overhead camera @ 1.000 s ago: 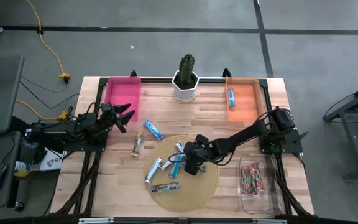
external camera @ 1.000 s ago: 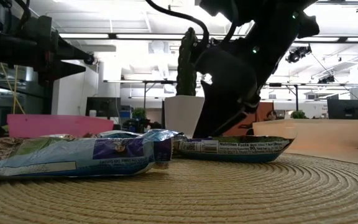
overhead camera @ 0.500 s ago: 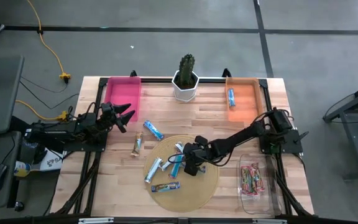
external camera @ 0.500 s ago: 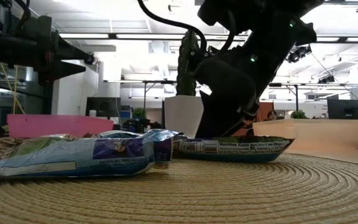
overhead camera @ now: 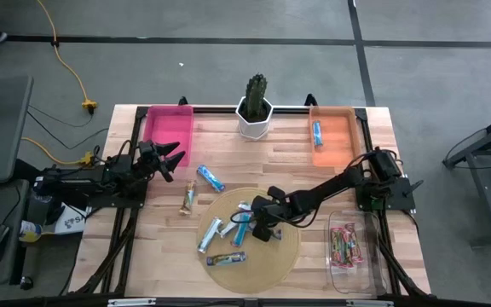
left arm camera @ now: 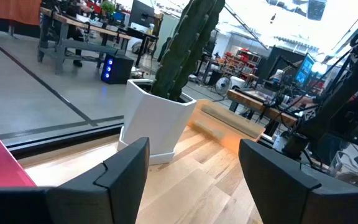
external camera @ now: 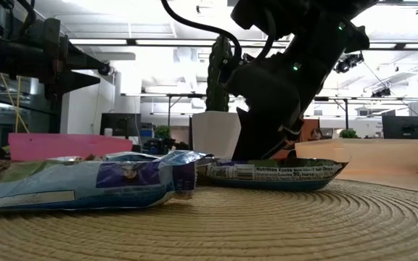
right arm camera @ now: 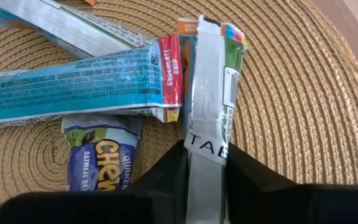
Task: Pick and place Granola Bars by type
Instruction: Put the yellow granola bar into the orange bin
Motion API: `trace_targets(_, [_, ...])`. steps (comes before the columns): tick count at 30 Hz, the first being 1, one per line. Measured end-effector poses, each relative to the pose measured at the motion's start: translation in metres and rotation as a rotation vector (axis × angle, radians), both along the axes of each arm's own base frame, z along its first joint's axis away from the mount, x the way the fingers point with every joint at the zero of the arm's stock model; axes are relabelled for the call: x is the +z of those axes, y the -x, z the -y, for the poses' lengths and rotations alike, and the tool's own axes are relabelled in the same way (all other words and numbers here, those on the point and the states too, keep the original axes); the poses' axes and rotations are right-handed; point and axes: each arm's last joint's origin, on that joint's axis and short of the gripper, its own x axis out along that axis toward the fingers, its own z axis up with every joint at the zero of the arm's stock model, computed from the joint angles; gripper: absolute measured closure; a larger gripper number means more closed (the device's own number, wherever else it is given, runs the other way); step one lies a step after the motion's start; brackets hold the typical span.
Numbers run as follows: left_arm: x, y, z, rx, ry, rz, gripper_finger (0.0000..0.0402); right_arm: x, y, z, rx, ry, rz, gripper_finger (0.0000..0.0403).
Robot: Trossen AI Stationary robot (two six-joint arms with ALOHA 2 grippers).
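Several blue-and-white granola bars (overhead camera: 228, 228) lie on the round woven mat (overhead camera: 281, 256). A blue bar (overhead camera: 210, 177) and a tan bar (overhead camera: 187, 198) lie on the wood left of the mat. My right gripper (overhead camera: 258, 225) is low over the mat, shut on a bar that shows its silver back (right arm camera: 211, 87). That bar's far end lies beside the end of a blue bar (right arm camera: 73, 81). My left gripper (overhead camera: 175, 159) hangs open and empty beside the pink bin (overhead camera: 170, 128). My right gripper pinches the silver-backed bar between its two fingers (right arm camera: 166, 180) near its closest end (right arm camera: 205, 144). The fingers lie along the bar, one on each long edge, slanting down from the table's right. The bar lies flat on the mat.
A potted cactus (overhead camera: 255, 111) stands at the far middle. The orange bin (overhead camera: 335, 147) at the far right holds one blue bar (overhead camera: 317, 132). A clear bin (overhead camera: 330, 256) at the near right holds pink and red bars (overhead camera: 344, 243). Bare wood lies between the mat and the far bins.
My right gripper has stayed nearly in place over the mat. The blue-and-white bars nearest the low camera have shifted slightly to the left.
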Motion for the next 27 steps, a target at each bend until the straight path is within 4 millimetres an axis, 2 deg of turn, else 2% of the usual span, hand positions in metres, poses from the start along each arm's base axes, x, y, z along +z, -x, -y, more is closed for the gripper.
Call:
trace_targets(6, [0.000,0.000,0.000,0.000,0.000,0.000,0.0156,0.005,0.001,0.002,-0.003,-0.007,0.003,0.0354])
trace_targets(13, [0.000,0.000,0.000,0.000,0.000,0.000,0.0156,0.030,0.004,0.021,-0.051,-0.012,0.027,0.0351])
trace_targets(21, [0.000,0.000,0.000,0.001,0.000,0.000,0.0156,0.087,0.011,0.051,-0.069,-0.132,0.186,0.0359])
trace_targets(27, [0.000,0.000,0.000,0.000,0.000,0.000,0.0156,0.140,0.022,0.068,-0.009,-0.234,0.402,0.0355])
